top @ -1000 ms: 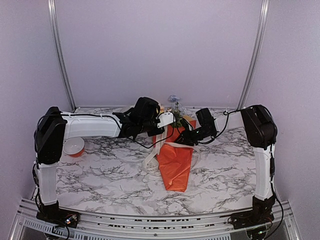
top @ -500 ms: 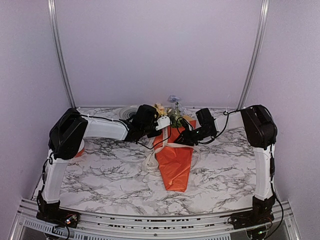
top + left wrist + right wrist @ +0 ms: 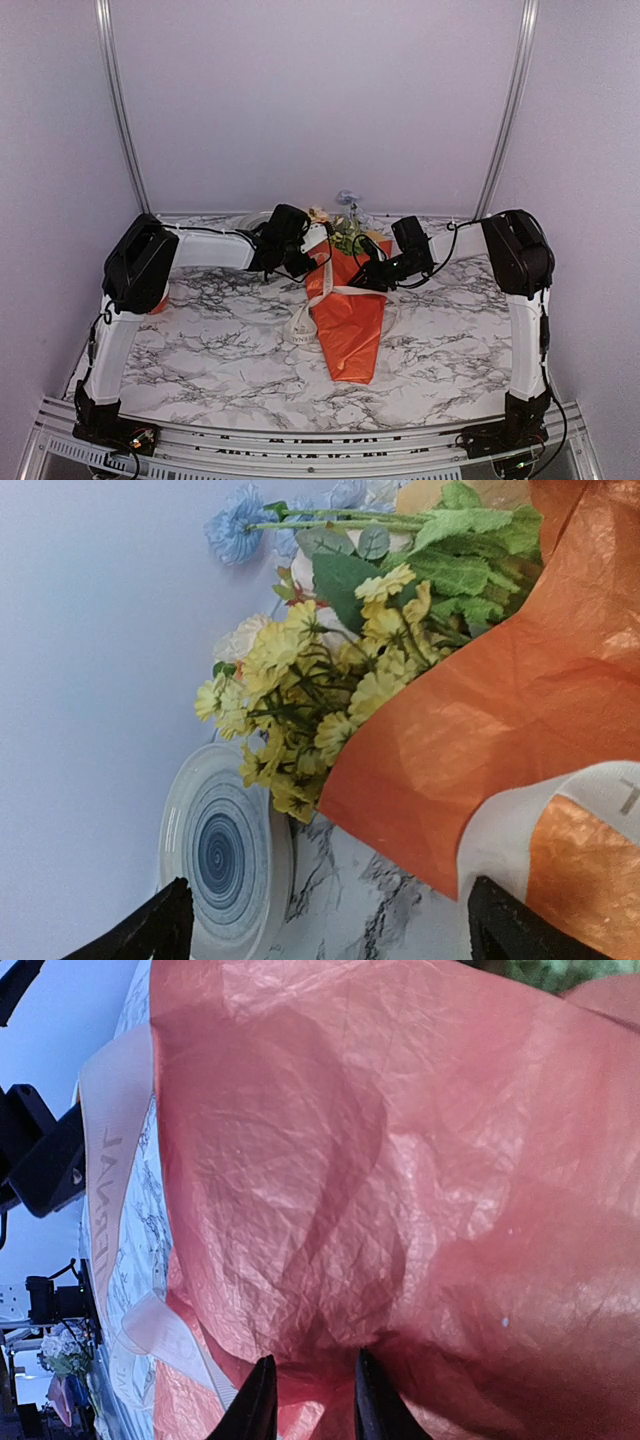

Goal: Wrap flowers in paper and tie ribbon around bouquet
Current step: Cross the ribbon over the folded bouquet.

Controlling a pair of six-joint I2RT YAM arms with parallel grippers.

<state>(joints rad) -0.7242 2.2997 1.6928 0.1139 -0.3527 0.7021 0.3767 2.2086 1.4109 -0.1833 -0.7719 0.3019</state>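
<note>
The worktop (image 3: 200, 340) carries the bouquet (image 3: 350, 330) lying flat at its middle, pointed end toward the arms and blossoms toward the back wall. Its paper (image 3: 400, 1160) is wrapped into a cone. The right tool (image 3: 312, 1400) is part open, its fingertips resting on that paper near the cone's middle, which seems to keep the wrap from springing open.

The left tool (image 3: 330, 920) is released, fingers spread wide and grasping nothing, just beside the cone's upper left edge. The ribbon (image 3: 300, 322) crosses the cone's middle and drops into a loose loop on the left, and no knot shows, so tying looks like the step in hand.

To do it well, the right tool should stay firm while the left tool takes ribbon alone, not crinkly paper. Pull gently, since the thin sheet could tear or slide. Stay clear of the flowers (image 3: 320, 700) and the striped plate (image 3: 225, 850) behind them.
</note>
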